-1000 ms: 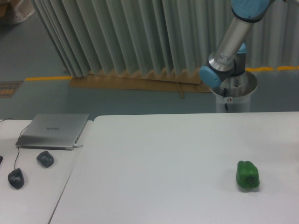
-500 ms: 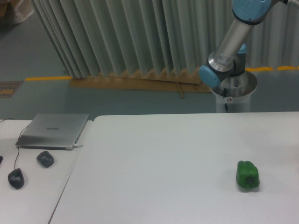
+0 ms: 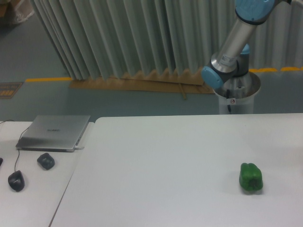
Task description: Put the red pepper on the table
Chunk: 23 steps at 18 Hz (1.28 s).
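Gripper and red pepper are both out of frame; only the arm's lower links (image 3: 234,45) show, so finger state is unknown. The table (image 3: 161,161) carries just a green pepper (image 3: 251,178) near its right edge. Risk: descent lands on or nudges it, since the placement spot is unverified.

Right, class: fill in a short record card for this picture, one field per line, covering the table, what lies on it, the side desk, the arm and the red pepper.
table: white table, rounded corner
on table: green pepper, near the right side
side desk: closed laptop, two dark mice
arm: only part of the robot arm shows behind the table; jaws out of view
red pepper: not visible
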Each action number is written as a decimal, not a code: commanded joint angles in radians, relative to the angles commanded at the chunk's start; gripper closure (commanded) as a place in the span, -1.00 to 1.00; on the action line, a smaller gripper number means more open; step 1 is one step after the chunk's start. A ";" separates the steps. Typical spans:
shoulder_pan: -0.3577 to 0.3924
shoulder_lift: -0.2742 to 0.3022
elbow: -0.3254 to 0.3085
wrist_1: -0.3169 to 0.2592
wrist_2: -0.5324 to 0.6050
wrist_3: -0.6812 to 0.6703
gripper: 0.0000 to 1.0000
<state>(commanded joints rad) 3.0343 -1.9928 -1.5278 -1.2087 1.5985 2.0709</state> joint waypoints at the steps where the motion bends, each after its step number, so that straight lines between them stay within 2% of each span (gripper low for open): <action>1: -0.011 0.018 0.000 -0.020 -0.005 -0.008 0.20; 4: -0.043 0.054 0.000 -0.031 -0.025 -0.112 0.20; 8: -0.086 0.095 0.002 -0.091 -0.145 -0.260 0.20; 10: -0.091 0.107 0.000 -0.126 -0.176 -0.278 0.20; 12: -0.101 0.114 0.000 -0.130 -0.195 -0.291 0.20; 17: -0.199 0.141 0.000 -0.132 -0.195 -0.445 0.20; 23: -0.270 0.172 -0.018 -0.135 -0.186 -0.483 0.20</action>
<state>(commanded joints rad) 2.7644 -1.8209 -1.5463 -1.3438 1.4128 1.5878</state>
